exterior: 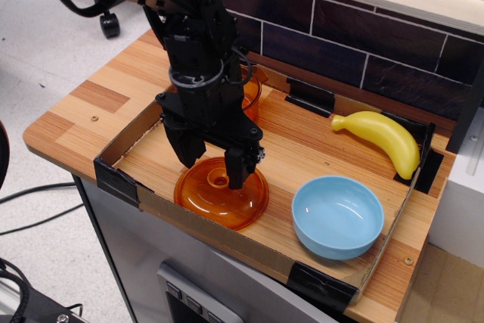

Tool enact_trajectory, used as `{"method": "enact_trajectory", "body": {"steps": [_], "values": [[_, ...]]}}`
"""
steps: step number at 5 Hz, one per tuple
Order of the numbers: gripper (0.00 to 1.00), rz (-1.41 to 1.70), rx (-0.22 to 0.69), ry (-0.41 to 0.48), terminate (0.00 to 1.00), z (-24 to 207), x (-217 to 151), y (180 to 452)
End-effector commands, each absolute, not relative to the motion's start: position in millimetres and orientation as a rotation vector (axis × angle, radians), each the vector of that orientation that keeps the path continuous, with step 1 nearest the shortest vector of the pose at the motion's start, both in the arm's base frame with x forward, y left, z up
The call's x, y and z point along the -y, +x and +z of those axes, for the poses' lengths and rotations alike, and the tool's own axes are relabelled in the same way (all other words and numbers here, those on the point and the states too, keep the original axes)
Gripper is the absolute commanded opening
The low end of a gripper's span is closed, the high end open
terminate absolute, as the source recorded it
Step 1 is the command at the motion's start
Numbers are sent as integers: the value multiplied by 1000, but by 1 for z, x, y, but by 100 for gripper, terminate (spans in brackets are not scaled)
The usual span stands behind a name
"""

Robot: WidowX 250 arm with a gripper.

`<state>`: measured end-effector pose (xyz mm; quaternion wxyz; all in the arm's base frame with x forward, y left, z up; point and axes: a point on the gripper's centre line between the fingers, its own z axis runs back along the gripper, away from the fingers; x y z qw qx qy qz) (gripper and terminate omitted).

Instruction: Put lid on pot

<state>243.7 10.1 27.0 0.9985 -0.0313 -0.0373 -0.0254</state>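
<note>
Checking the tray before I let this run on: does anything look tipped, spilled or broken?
Nothing stands out. The lid lies flat in the tray with the open pincer over its knob. The bowl sits upright and empty, the banana looks whole, and the pot is mostly hidden behind the arm.
</note>
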Motion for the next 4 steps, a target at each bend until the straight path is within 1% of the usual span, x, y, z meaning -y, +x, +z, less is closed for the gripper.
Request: {"method": "enact_trajectory", "body": {"steps": [1,2,3,4], "values": [[100,-66,102,-46,0,25,-12,251],[0,-88,89,-33,0,21,-11,248],[0,-92,84,-33,0,22,-14,247],[0,-74,70,-53,0,32,-16,249]]}}
